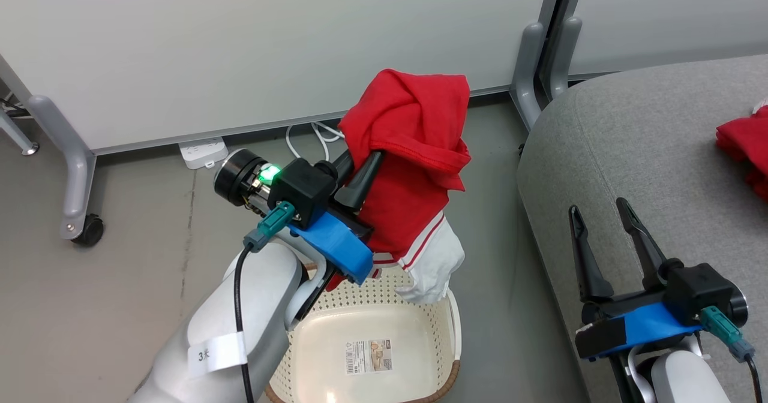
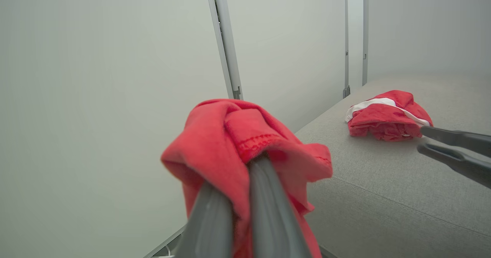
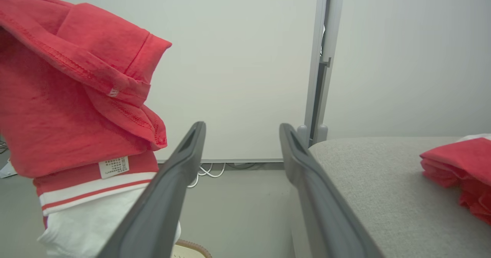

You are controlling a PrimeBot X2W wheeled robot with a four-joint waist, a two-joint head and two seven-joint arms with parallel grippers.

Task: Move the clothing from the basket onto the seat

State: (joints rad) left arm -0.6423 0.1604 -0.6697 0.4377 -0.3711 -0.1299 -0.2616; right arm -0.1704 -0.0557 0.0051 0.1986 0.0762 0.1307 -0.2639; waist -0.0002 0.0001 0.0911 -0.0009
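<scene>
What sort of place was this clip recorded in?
Most likely a lab or office bay staged as a home corner: pale partition panels on grey feet with a caster, a power strip on the bare grey floor, and a grey sofa.

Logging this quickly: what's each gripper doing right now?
Left gripper: shut on a red garment, above the basket.
Right gripper: open, holding nothing.
</scene>
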